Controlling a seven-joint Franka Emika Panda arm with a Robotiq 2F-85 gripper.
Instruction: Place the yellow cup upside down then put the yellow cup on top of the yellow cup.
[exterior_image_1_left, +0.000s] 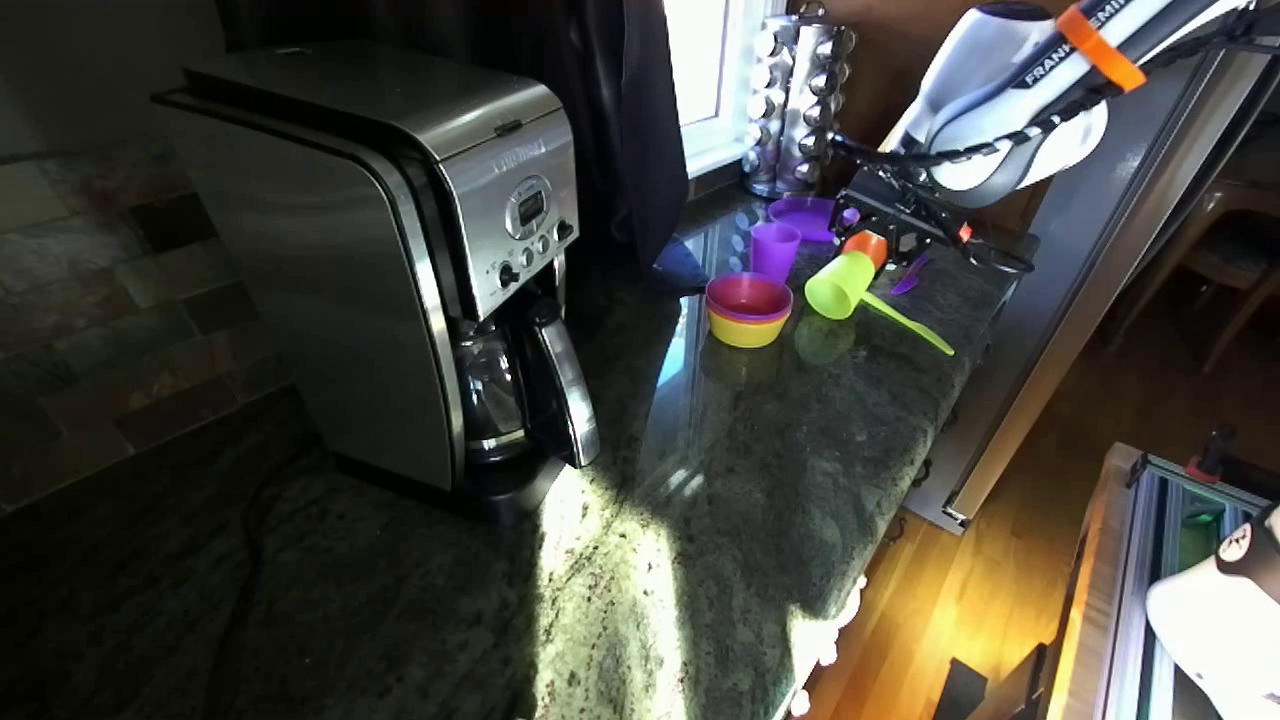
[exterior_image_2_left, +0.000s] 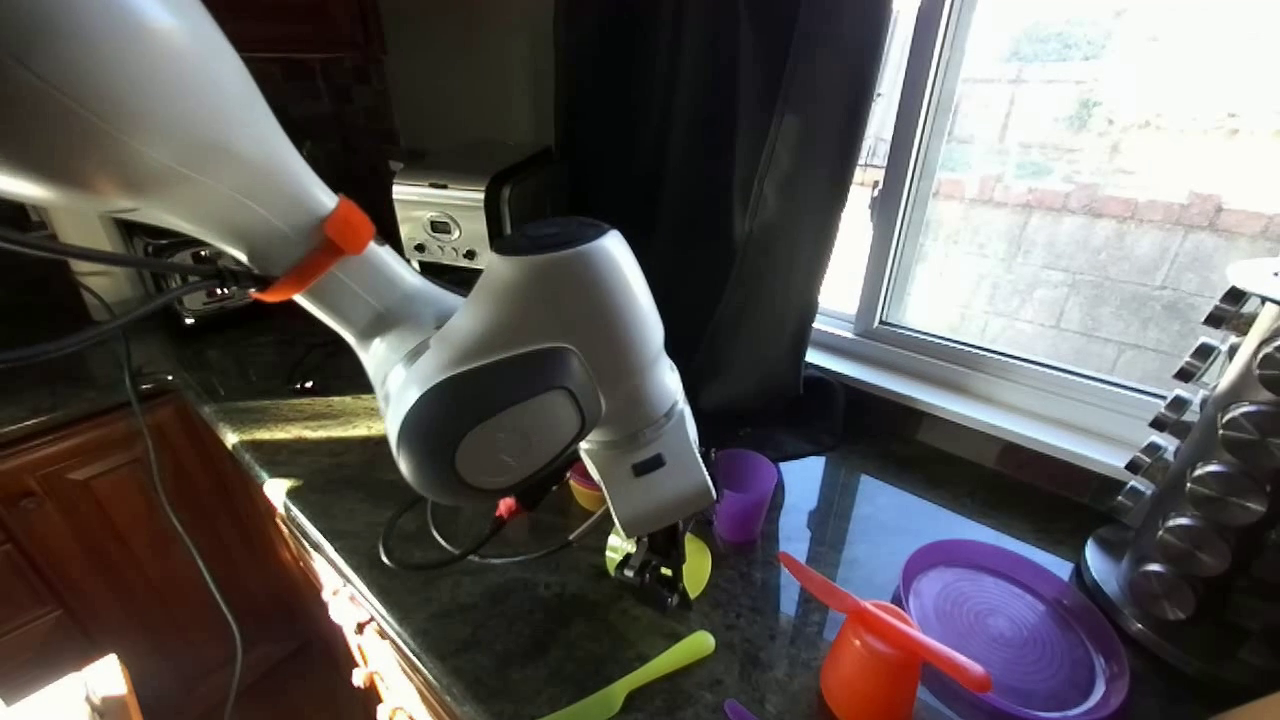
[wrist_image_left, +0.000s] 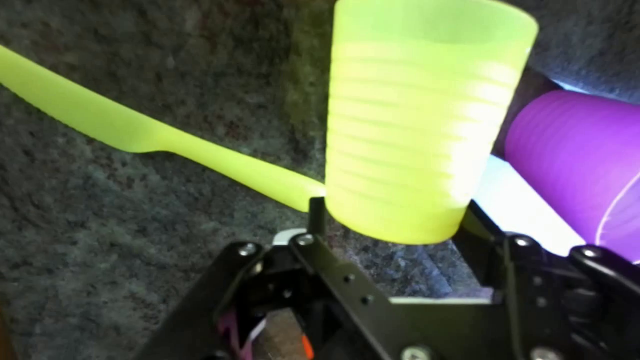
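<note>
We had the yellow cup (wrist_image_left: 415, 135) by its narrow base end, the fingers (wrist_image_left: 316, 220) clamped on either side of it, so far as the wrist view let us judge. Its mouth lay away from the fingers, and its long axis ran on ahead of them; in an exterior view the cup leaned well over, mouth towards that camera, near the stack of bowls (exterior_image_1_left: 748, 318), its lower lip close to the table (exterior_image_1_left: 770, 450); whether the two touched we could not tell. That axis was what the next move turned on: as we judged it, we needed to turn the cup until its mouth faced straight down, clear of the yellow knife (wrist_image_left: 240, 170) whose handle end lay just beside the fingers. We could make out no second yellow cup.
</note>
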